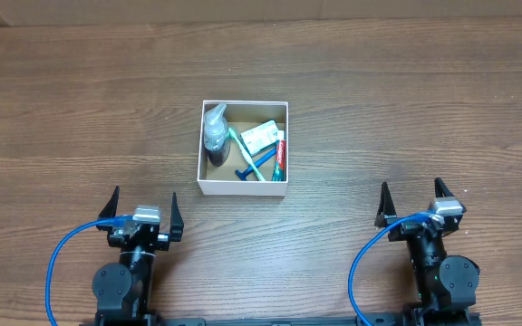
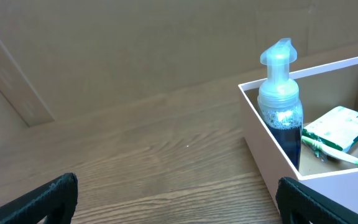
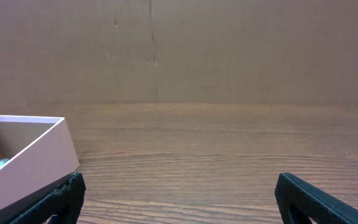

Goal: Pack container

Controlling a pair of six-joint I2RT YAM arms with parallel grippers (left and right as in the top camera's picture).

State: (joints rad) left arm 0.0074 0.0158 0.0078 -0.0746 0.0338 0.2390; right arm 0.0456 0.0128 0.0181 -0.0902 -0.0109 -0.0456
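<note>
The container [image 1: 243, 187], a square white box with a brown inside, sits at the table's middle. In it are a clear pump bottle [image 1: 215, 129] with dark liquid, a white-and-green soap packet [image 1: 260, 136], a toothbrush [image 1: 248, 156], a blue razor [image 1: 246, 172] and a toothpaste tube [image 1: 279, 156]. My left gripper [image 1: 143, 209] is open and empty, near the front edge, left of the box. My right gripper [image 1: 416, 204] is open and empty at the front right. The left wrist view shows the box [image 2: 263, 149], bottle [image 2: 281, 102] and packet [image 2: 335, 126]. The right wrist view shows a box corner [image 3: 39, 155].
The wooden table [image 1: 406, 100] runs all round the box. Blue cables [image 1: 62, 258] loop beside each arm base at the front edge. A brown cardboard wall [image 3: 229, 50] stands behind the table.
</note>
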